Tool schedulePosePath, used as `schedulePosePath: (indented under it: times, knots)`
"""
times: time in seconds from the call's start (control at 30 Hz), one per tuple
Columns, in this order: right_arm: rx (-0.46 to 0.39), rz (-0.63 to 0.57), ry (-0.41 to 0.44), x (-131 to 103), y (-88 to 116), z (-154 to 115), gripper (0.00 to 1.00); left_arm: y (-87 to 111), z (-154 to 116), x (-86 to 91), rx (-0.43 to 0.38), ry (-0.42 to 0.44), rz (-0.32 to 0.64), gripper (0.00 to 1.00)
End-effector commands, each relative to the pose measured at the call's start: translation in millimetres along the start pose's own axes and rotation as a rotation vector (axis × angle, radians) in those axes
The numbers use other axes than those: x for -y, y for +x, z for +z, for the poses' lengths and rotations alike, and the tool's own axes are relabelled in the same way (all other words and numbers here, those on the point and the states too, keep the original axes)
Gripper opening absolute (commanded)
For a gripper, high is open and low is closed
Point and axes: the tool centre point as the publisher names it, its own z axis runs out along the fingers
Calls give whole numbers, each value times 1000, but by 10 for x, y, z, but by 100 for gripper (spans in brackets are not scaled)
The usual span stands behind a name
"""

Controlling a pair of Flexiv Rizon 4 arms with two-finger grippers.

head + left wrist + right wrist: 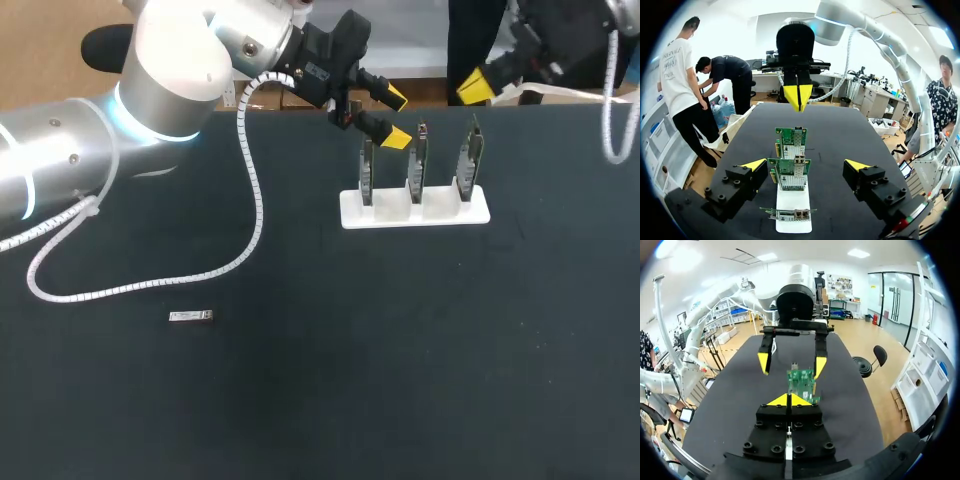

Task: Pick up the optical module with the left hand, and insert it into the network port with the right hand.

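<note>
The optical module [190, 317], a small silver bar, lies flat on the black table at the front left, far from both grippers. My left gripper [398, 117] hangs open and empty above the left end of the white stand [415, 208], which holds three upright network cards [418, 160]. In the left wrist view this gripper [806, 164] straddles the row of cards [791, 172] from above. At the back right, beyond the stand, my right gripper [475, 88] is shut on nothing; its own view shows the tips [789, 400] pressed together, facing a card [801, 385] and the left gripper [790, 364].
A white spiral cable [150, 285] from my left arm droops onto the table close behind the module. The stand sits near the table's far edge.
</note>
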Motion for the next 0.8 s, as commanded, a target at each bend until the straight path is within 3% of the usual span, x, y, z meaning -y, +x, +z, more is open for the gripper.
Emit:
schedulePosePath:
  times: [0.03, 0.4, 0.8]
  knots:
    - [6, -5, -10, -36, 122, -180, 0, -12, 5, -21, -5, 4, -2, 100]
    - [-23, 3, -71, -23, 462, -422, 0, -12, 5, -21, -5, 4, -2, 100]
    - [-28, 12, -109, -32, 562, -397, 0, -12, 5, -21, -5, 4, -2, 100]
